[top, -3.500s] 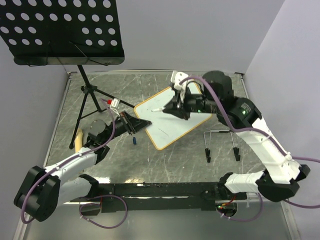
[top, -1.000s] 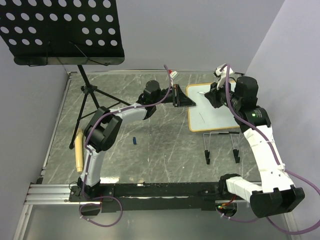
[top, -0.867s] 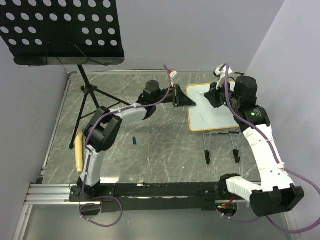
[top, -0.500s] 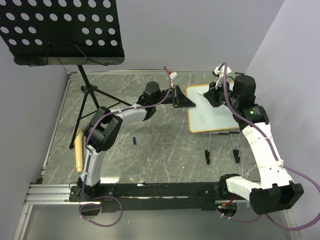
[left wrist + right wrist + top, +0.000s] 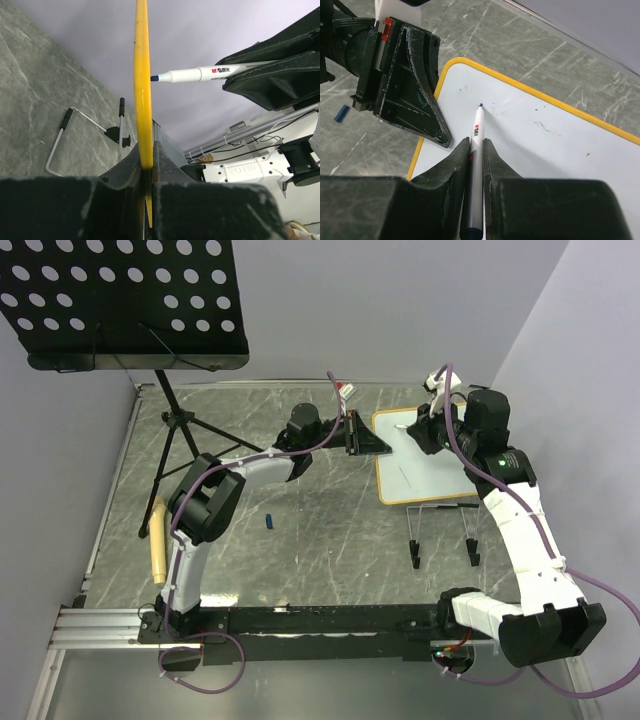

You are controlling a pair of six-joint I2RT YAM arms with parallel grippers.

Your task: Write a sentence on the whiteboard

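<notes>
Scratched grey table (image 5: 320, 530); smooth yellow-rimmed whiteboard (image 5: 545, 145); slim white marker (image 5: 476, 145)

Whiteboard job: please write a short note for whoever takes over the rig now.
Left gripper: shut on the whiteboard, at its left edge.
Right gripper: shut on the marker, tip near the board's far left corner.
Done: board gripped, marker uncapped and in place.
Left: the whole sentence; no words on the board yet.

Whiteboard (image 5: 432, 478) held above grey table (image 5: 300, 540) (far right), left fingers (image 5: 366, 440) at its edge, right fingers (image 5: 426, 433) holding marker (image 5: 403, 427)
</notes>
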